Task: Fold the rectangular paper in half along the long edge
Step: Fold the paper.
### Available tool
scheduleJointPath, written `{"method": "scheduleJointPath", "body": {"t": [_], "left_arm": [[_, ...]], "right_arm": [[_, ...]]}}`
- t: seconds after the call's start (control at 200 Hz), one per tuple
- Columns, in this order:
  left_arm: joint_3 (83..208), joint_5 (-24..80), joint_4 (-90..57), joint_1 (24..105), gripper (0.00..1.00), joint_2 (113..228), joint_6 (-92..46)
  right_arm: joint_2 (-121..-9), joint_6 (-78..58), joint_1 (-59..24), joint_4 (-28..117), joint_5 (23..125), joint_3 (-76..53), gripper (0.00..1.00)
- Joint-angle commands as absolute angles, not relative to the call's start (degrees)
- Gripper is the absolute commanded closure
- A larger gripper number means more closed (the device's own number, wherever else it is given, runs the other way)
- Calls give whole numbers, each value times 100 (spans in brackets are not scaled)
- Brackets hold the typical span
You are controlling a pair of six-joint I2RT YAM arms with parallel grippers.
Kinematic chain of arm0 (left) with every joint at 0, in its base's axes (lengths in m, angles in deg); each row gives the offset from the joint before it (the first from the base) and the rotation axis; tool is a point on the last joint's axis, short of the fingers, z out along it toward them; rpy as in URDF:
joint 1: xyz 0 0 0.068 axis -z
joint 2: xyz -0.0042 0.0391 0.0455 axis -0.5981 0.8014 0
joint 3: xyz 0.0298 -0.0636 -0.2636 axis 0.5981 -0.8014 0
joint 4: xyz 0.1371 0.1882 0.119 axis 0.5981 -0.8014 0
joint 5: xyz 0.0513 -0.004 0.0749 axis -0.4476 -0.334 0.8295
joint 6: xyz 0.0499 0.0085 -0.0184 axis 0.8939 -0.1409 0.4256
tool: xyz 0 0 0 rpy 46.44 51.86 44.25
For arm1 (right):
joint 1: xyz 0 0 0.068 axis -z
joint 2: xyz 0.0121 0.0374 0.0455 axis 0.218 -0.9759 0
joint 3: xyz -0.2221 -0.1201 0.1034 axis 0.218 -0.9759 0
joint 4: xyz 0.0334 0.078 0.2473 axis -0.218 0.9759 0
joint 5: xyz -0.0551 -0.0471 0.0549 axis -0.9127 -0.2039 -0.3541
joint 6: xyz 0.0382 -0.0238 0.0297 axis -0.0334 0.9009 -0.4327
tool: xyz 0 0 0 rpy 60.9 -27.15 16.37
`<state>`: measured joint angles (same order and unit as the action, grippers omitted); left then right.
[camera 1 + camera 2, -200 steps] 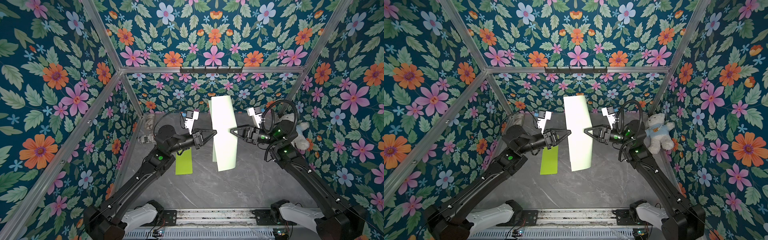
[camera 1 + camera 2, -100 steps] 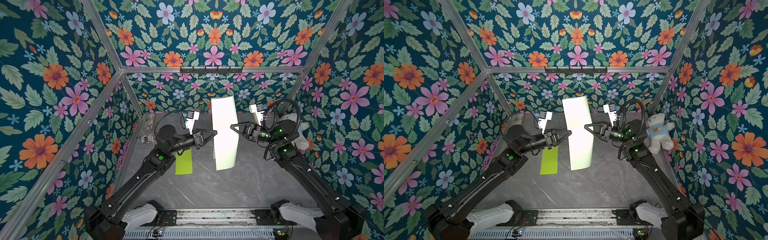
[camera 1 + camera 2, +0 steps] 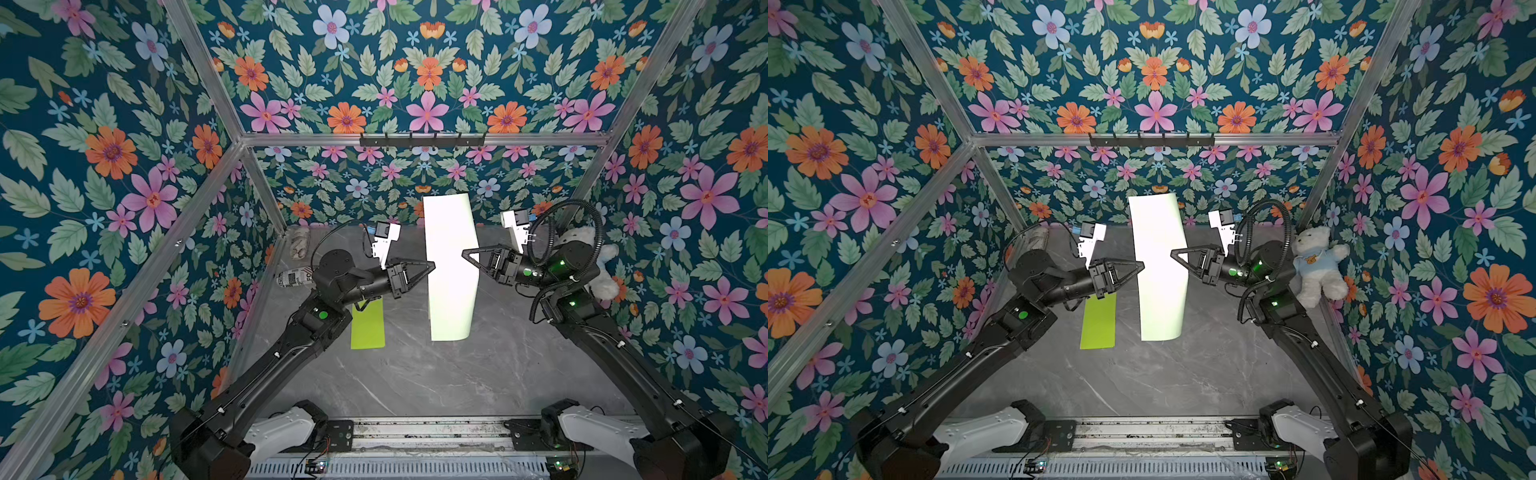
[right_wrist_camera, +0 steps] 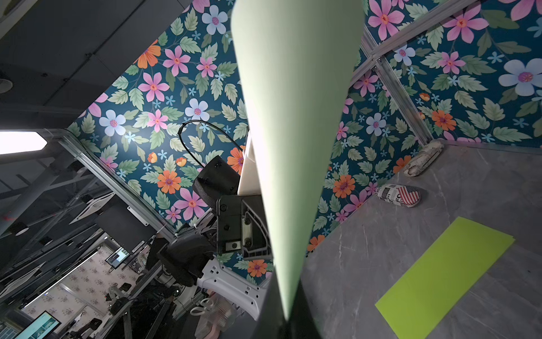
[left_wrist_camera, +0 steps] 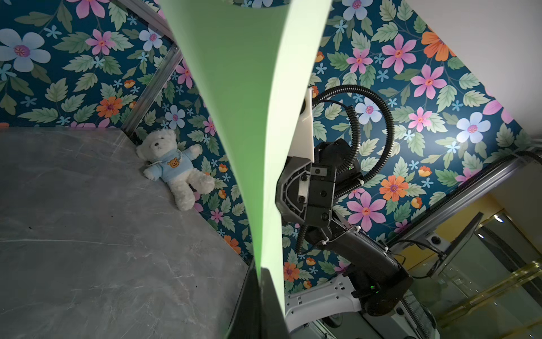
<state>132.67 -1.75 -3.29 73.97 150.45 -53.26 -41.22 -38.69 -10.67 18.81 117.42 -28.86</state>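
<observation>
The left gripper [image 3: 433,264] and the right gripper [image 3: 463,253] both pinched the pale paper [image 3: 451,299].
Jaws were pressed together on its opposite long edges (the sheet was bowed).

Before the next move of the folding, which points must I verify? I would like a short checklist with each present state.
1. The left end effector is shut on the pale paper: ok.
2. The right end effector is shut on the opposite long edge: ok.
3. Paper apart from the lime sheet: ok.
4. Long edges brought together: not ok, they are apart.
5. Paper's lower end off the table: cannot tell.
</observation>
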Motion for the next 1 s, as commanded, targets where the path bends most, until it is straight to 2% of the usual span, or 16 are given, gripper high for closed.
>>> {"method": "scheduleJointPath", "body": {"t": [0.0, 0.095, 0.195, 0.47, 0.63, 0.73, 0.895, 0.995], "left_arm": [[13273, -225, -172, 7398, 100, 15038, -5258], [13265, -220, -165, 7398, 100, 15047, -5259], [13256, -199, -164, 7400, 100, 15046, -5262], [13283, -166, -146, 7399, 100, 15047, -5265], [13283, -159, -102, 7399, 100, 15070, -5278], [13274, -159, -76, 7393, 100, 15055, -5293], [13241, -273, 52, 7400, 100, 15065, -5344], [13179, -445, 308, 7399, 88, 15106, -5481]], "right_arm": [[-4108, -3802, -1117, 1636, 11593, -2805, 72], [-4162, -3810, -1116, 1521, 11537, -2766, 72], [-4238, -3948, -1129, 1322, 11606, -2757, 76], [-4374, -3996, -1161, 1504, 12276, -2796, 77], [-4367, -3947, -1172, 1697, 12381, -2795, 93], [-4335, -3798, -1175, 1939, 12371, -2728, 99], [-4299, -3710, -1168, 2054, 12338, -2680, 100], [-4321, -3768, -1173, 1959, 12374, -2704, 100]]}}
